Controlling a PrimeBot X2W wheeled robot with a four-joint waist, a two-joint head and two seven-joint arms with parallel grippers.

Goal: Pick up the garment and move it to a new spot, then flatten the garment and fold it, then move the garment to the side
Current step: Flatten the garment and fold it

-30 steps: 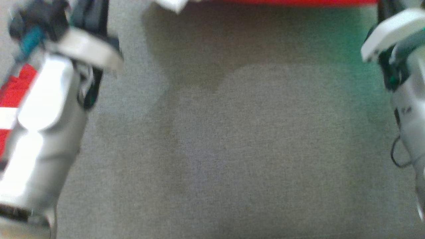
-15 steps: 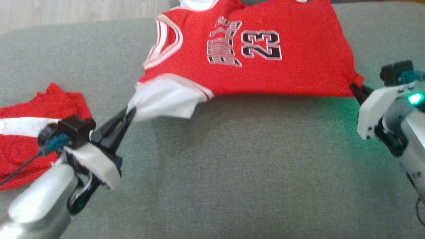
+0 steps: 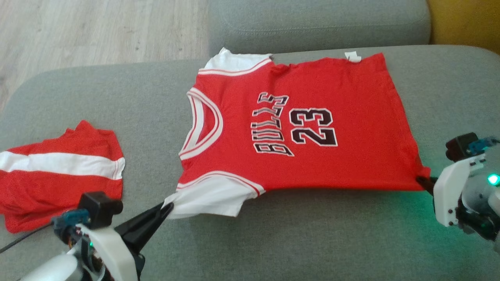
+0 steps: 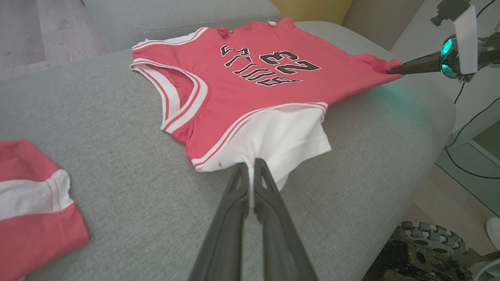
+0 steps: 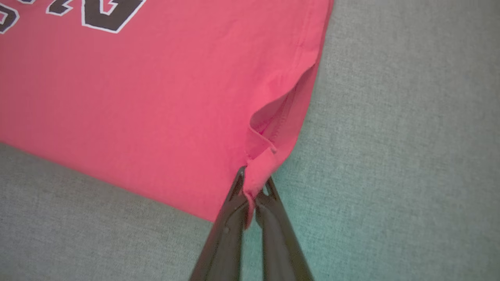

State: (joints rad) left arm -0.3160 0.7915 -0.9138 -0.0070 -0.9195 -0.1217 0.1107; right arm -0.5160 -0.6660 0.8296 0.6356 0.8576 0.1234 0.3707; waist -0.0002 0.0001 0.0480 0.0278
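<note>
The garment (image 3: 297,128) is a red jersey with white sleeves and the number 23, spread front-up on the grey sofa seat (image 3: 297,242), collar toward the left. My left gripper (image 3: 168,207) is shut on the near white sleeve (image 4: 281,136), whose cloth shows pinched between the fingertips in the left wrist view. My right gripper (image 3: 421,181) is shut on the jersey's near bottom hem corner (image 5: 258,175). The near edge of the jersey (image 4: 250,78) is stretched between the two grippers. The right gripper (image 4: 390,71) is also seen from the left wrist camera, holding the far corner.
A second red-and-white cloth (image 3: 58,171) lies bunched at the sofa's left end. The sofa back cushion (image 3: 316,19) runs behind the jersey. Wooden floor (image 3: 97,31) lies beyond the left end, and my wheeled base (image 4: 425,249) stands by the seat's front edge.
The head camera has tilted up, bringing the whole jersey into view. Both grippers keep their hold; the jersey now lies lower and flatter on the seat than half a second ago.
</note>
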